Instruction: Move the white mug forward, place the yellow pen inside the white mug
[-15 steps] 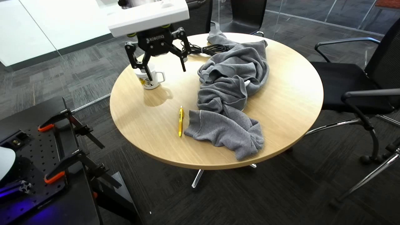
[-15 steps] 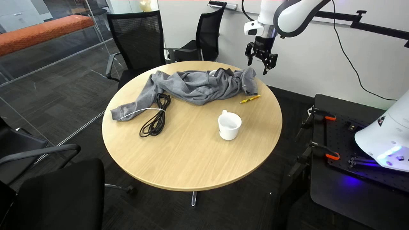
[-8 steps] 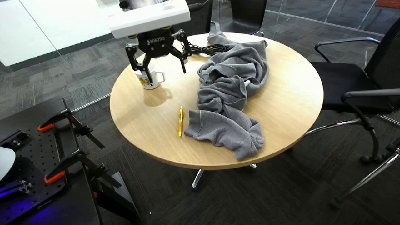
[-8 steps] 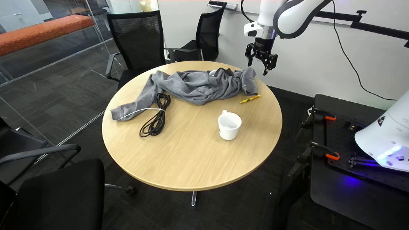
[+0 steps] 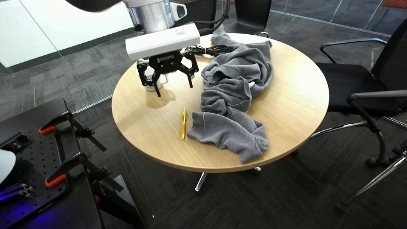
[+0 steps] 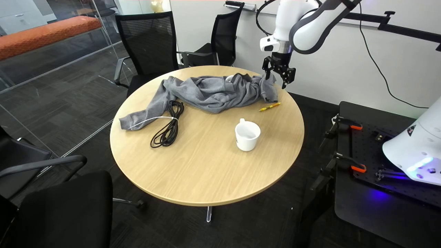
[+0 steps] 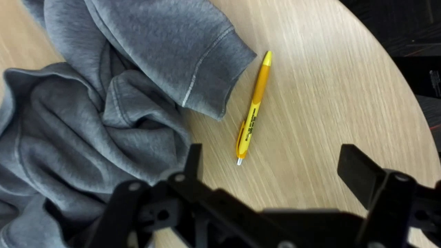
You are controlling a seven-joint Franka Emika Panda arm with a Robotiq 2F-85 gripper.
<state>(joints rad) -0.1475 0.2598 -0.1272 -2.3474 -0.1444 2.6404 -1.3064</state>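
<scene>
Yellow pen (image 5: 184, 124) lies flat on the round wooden desk (image 6: 193, 168), just beside the grey sweatshirt (image 5: 230, 97), a narrow strip of wood showing between the two in the wrist view. Long axis, in an exterior view: almost straight up and down the picture, silver end away from the viewer, yellow cone tip toward the near rim of the desk. In the wrist view the axis leans: silver end low and to the left, cone tip high and to the right; clip on the side facing the sweatshirt, dark lettering on the barrel too small to read. Gripper (image 7: 271, 160) hangs above the desk, fingers spread wide, tips well apart, clear of the pen. Seen from the wrist, the pen falls within the gap between the fingers, closer to the one at picture left. Its silver end is the nearer end to the gripper; the rest runs off ahead of the fingertips. White mug (image 6: 246, 139) stands upright on the desk, apart from the pen, handle turned to the sweatshirt side. Black cable (image 6: 173, 128) lies coiled beside the sweatshirt, well apart from the pen.
</scene>
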